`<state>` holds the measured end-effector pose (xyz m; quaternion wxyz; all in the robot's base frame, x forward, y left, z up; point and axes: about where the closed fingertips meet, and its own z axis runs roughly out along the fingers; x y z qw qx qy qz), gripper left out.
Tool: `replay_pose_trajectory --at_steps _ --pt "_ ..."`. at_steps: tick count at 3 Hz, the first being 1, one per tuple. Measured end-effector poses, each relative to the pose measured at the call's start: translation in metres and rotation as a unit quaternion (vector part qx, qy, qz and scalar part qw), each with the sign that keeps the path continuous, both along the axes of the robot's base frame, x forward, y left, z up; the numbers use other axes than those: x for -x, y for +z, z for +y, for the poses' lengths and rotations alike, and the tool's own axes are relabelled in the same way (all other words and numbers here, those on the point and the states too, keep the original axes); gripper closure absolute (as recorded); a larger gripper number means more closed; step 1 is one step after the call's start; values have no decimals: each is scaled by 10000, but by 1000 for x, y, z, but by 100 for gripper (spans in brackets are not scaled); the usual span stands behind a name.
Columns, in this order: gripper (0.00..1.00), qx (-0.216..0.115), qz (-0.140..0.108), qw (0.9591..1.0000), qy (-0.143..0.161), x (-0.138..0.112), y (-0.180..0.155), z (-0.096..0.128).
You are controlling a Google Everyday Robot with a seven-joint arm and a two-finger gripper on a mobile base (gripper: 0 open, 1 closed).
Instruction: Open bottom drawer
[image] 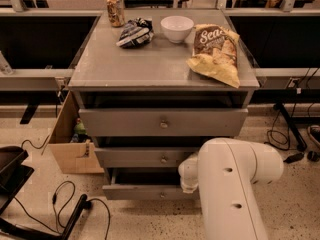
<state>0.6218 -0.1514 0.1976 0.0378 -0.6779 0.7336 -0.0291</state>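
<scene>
The bottom drawer [135,192] is the slimmest grey front, lowest of three, with a small round knob [161,194] at its centre. It stands out a little, with a dark gap above its front. My white arm [231,184] fills the lower right, and its end [188,174] reaches in at the drawer's right part. The gripper is partly hidden behind the arm there. The medium drawer [135,157] and the tall top drawer [125,122] sit above, each slightly out.
On the cabinet top [125,66] lie a can [115,10], a dark snack bag [135,32], a white bowl [176,28] and a chip bag [216,53]. A cardboard box [70,144] stands at the left. Cables [65,204] and a black stand [10,169] lie on the floor.
</scene>
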Motion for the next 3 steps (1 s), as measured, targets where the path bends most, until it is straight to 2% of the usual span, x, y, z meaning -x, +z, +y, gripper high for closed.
replay_pose_trajectory --at_steps 3 --pt "100 -78 250 9996 -53 15 8 1"
